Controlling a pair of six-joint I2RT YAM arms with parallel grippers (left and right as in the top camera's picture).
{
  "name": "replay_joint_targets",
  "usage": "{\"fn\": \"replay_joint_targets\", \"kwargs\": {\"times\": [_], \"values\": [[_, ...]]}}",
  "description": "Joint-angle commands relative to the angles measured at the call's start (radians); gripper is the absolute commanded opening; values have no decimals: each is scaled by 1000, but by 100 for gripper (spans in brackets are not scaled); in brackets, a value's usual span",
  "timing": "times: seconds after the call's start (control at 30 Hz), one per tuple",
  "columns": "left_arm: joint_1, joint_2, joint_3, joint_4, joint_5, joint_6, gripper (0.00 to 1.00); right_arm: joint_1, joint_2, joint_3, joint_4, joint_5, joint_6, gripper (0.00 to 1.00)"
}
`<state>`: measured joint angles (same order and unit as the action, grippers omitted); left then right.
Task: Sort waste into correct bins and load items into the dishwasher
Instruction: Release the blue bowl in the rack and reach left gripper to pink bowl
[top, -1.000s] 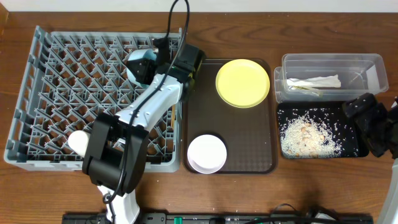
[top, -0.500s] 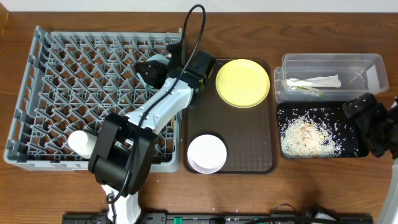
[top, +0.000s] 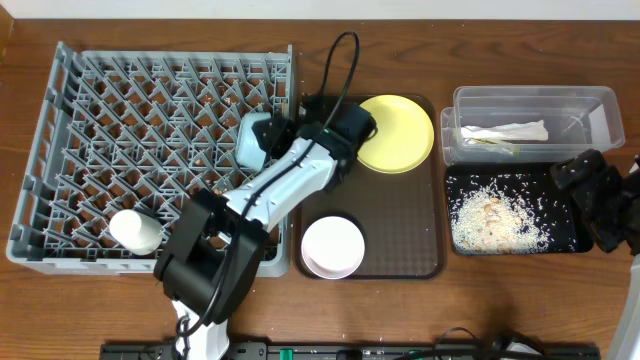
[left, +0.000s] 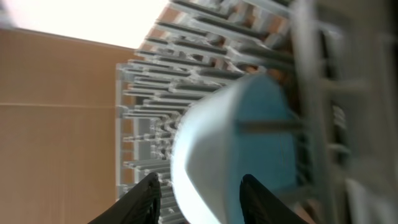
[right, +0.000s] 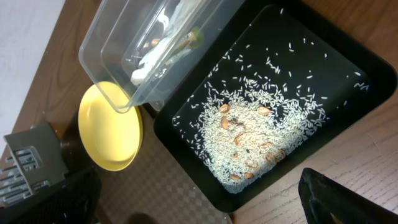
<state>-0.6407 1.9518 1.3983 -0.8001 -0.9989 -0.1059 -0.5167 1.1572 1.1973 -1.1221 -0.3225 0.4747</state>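
My left gripper (top: 268, 136) is opening at the rim of the light blue bowl (top: 250, 140), which is on its side over the right part of the grey dish rack (top: 90, 120). In the left wrist view the bowl (left: 249, 143) sits between the fingers (left: 200, 198). The yellow plate (top: 400, 130) and a white dish (top: 333, 246) lie on the brown tray. Another white dish (top: 135, 230) is in the rack. My right gripper (top: 600, 200) is open and empty beside the black tray of rice (top: 510, 212). The clear tub (top: 580, 105) holds the tissue (top: 505, 130) and wrapper. The chopsticks are not in view.
The dark brown serving tray (top: 400, 220) lies between the rack and the bins. The left arm reaches over the rack's right wall and the tray's left edge. In the right wrist view the black tray (right: 348, 74), clear tub (right: 112, 37) and yellow plate (right: 112, 130) show.
My left gripper has moved right and toward the front with the blue bowl, from the rack's back middle to its right side near the yellow plate. The right arm has not moved.
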Motion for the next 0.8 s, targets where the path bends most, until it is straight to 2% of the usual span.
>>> {"fn": "replay_joint_targets", "kwargs": {"times": [0.0,0.1,0.2,0.23,0.33,0.4,0.6,0.77], "values": [[-35,-74,1,-35,145,-77,45,-3,-7,-1,0,-7,7,99],[-67,-147,1,-59,311,-128,44,-3,-7,-1,0,-7,7,99],[-86,-237,0,-76,553,-171,43,-3,-7,-1,0,-7,7,99],[-88,-261,0,-81,632,-183,37,-3,-7,-1,0,-7,7,99],[-89,-299,0,-95,845,-207,8,-3,-7,-1,0,-7,7,99],[-92,-297,-2,-121,963,-206,8,-3,-7,-1,0,-7,7,99],[-143,-285,-76,-196,1101,-207,8,-3,-7,-1,0,-7,7,99],[-184,-285,-206,-144,1073,-256,8,-3,-7,-1,0,-7,7,99]]}}
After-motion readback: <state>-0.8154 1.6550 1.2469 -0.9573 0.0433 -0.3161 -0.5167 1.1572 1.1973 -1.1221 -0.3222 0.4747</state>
